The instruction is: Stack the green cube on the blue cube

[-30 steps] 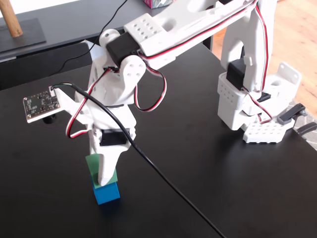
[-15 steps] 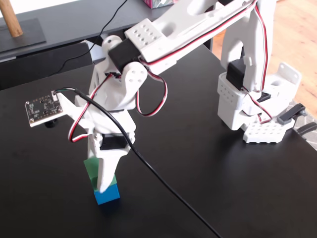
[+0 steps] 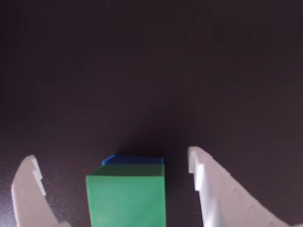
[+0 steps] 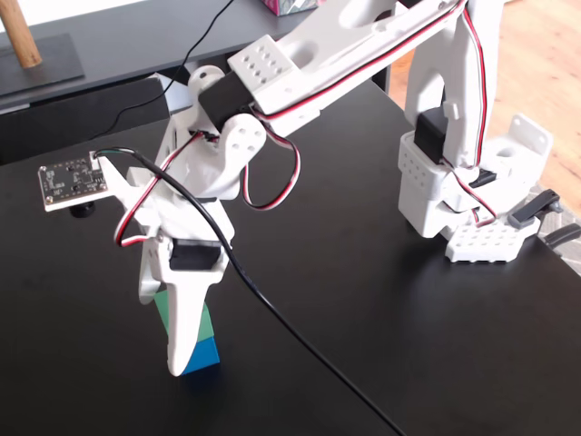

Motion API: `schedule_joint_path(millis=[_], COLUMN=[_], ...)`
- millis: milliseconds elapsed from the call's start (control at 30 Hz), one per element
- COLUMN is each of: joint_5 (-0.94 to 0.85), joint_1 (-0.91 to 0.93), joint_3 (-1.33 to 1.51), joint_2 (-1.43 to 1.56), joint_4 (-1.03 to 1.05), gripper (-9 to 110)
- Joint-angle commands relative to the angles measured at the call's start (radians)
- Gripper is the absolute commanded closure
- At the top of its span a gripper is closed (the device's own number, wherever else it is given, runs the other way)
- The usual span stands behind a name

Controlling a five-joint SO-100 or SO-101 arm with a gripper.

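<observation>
Although the arm is not yet clear of the stack, the stacking itself looks done as far as both views show; in the wrist view the green cube (image 3: 126, 198) fills the bottom centre of the frame, with a thin strip of the blue cube (image 3: 134, 160) showing just beyond its top edge, so the green one sits on the blue one and fairly squarely; the hand (image 3: 111, 168) is open, its two white fingers (image 3: 28, 189) standing apart from the green cube on either side, dark table (image 3: 151, 71) visible in both gaps, so nothing is gripped. In the fixed view the same pair stands at the lower left of the frame, blue cube (image 4: 201, 354) on the table (image 4: 381, 327) and green cube (image 4: 207, 320) on top, both partly hidden by the hand (image 4: 183, 356) straddling them; what is left, by my judgement, is only to lift the hand straight up without brushing the green cube and to withdraw. Farther back, at the upper left, a small circuit board (image 4: 71, 183) rides on the arm; its markings are too small to read; no brand, label or writing is legible anywhere in either view.
</observation>
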Motion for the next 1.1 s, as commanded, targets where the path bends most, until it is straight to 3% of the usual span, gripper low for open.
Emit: schedule_joint_path(millis=[0,400,600,800,1067], joint_5=[-0.005,0.003,0.026,0.057,0.097], joint_1=[0.011,0.025,0.025,0.015,0.0], joint_3=[-0.011,-0.032,-0.138,-0.216,-0.301], joint_2=[0.023,0.044,0.106,0.201,0.322], joint_4=[-0.021,-0.029,0.138,0.307,0.48], gripper=[60,65,72,86,92])
